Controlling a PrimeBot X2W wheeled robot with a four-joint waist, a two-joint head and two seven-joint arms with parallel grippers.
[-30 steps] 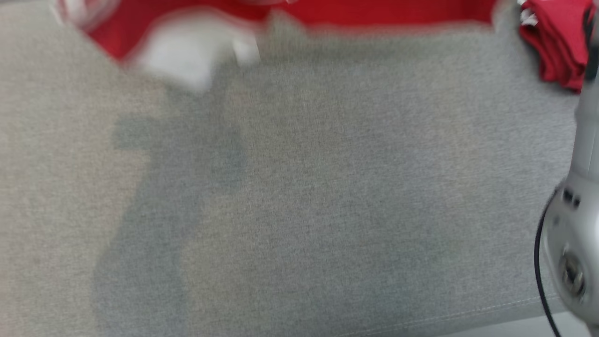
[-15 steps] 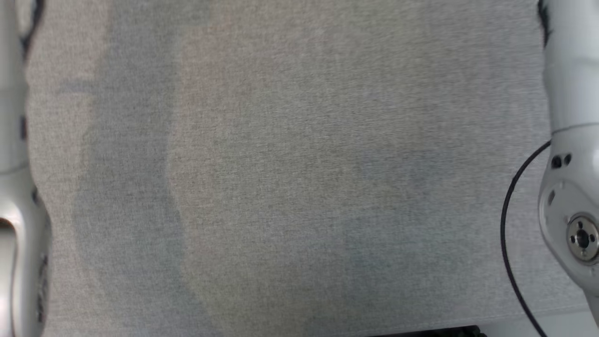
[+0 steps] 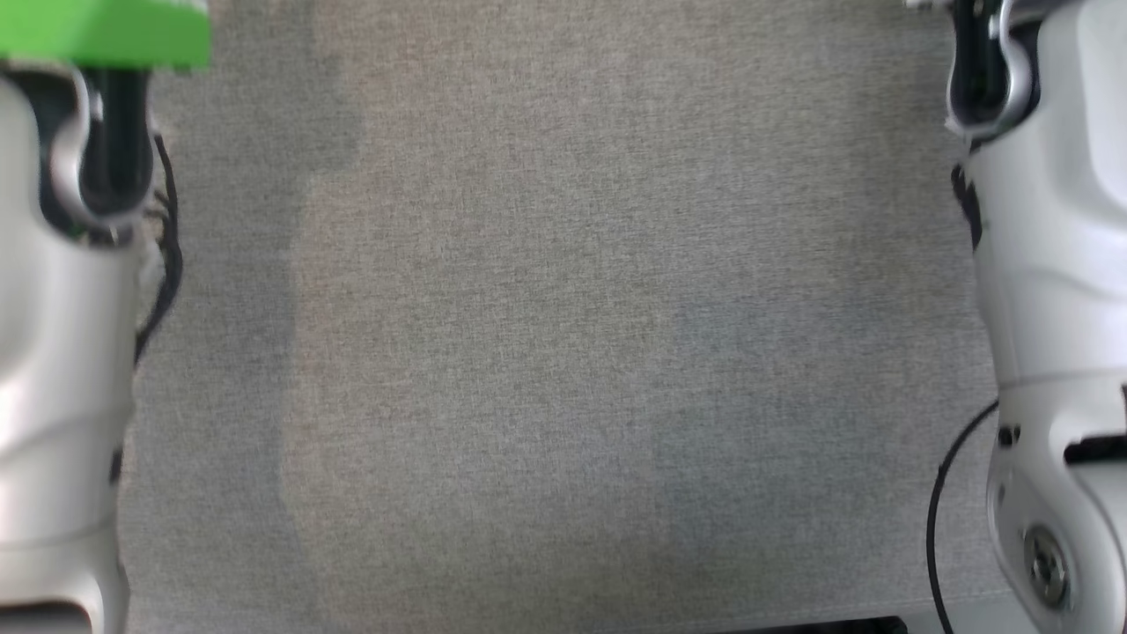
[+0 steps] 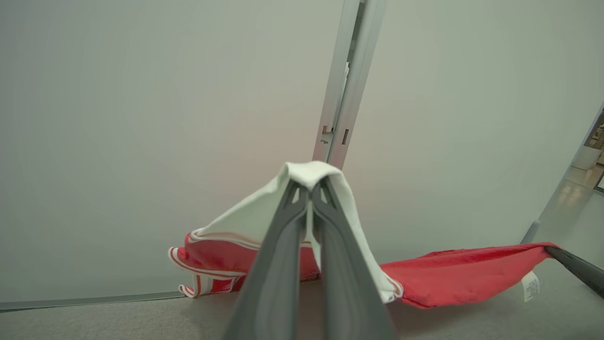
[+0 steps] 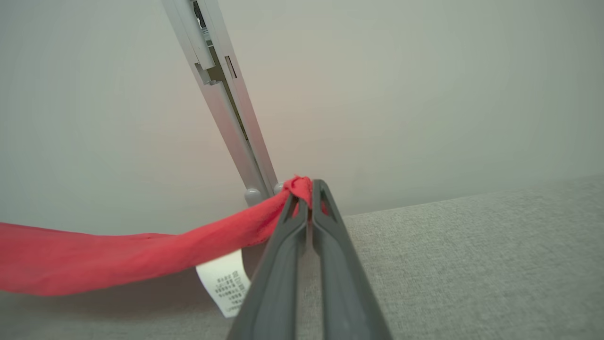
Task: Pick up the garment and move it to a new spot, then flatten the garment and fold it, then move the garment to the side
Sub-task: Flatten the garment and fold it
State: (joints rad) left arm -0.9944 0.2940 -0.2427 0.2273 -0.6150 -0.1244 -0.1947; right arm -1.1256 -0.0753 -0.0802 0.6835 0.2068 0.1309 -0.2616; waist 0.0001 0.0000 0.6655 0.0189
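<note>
**Garment [image 4: 453, 274] strung between two tools near the table's far edge**

Hangs as a red band with a white panel, lifted above the grey fabric table [image 3: 563, 352] near its far edge, close by the pale wall [image 4: 141, 118] and a metal post [image 4: 347, 71]. Is pinched at both ends: left tool [image 4: 311, 185] pressed together on a white fold draped over its tips, right tool [image 5: 309, 189] pressed together on a bunched red edge. Sags in the middle, with a white care label [image 5: 224, 288] dangling under the right-hand end.

Looks light, soft and limp. Seems likely to droop, twist and bunch wherever unsupported, and to slip out of a thin pinch under a hard tug. Seems best taken at hem corners or shoulder seams, well apart, to spread the cloth flat under tension. May call for a regrip, given a red end gathered into a rope rather than a flat corner.

Cannot tell which part of the cloth sits in either pinch. Cannot settle contact between striped trim [image 4: 198, 278] and table: touching or just above. From the head, catches bare table between left forearm [image 3: 53, 352] and right forearm [image 3: 1048, 264], plus a green block [image 3: 106, 31] above the left forearm, cut off by the frame, purpose unclear.
</note>
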